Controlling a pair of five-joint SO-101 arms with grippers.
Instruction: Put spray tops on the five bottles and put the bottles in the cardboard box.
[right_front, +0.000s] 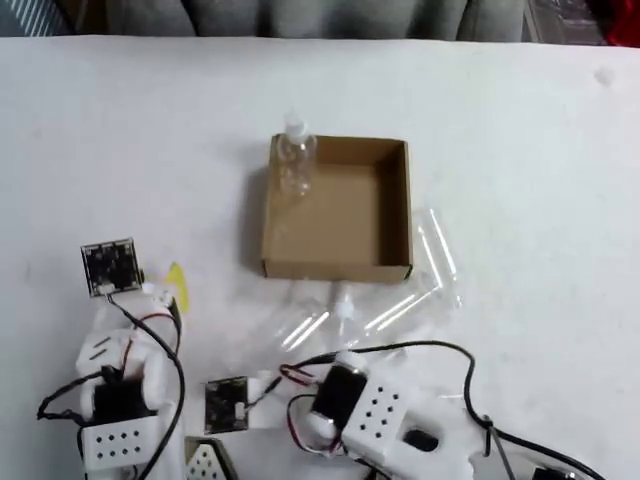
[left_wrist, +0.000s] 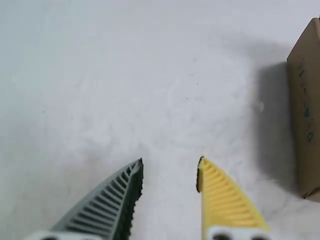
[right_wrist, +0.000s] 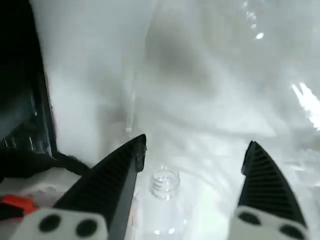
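Nearest me, the right gripper (right_wrist: 196, 145) hangs with its black jaws spread wide and empty above an uncapped bottle (right_wrist: 164, 182) on the table (right_front: 520, 130), while the left gripper (left_wrist: 170, 161) is parted a little, holding nothing. Clear, thin-walled and likely light and slippery, that bottle looks best taken round the body just below the neck; beyond, one topped bottle (right_front: 296, 158) stands in a far corner of the cardboard box (right_front: 340, 268)

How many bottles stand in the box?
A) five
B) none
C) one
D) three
C: a single bottle with a spray top stands in a far corner of the box.
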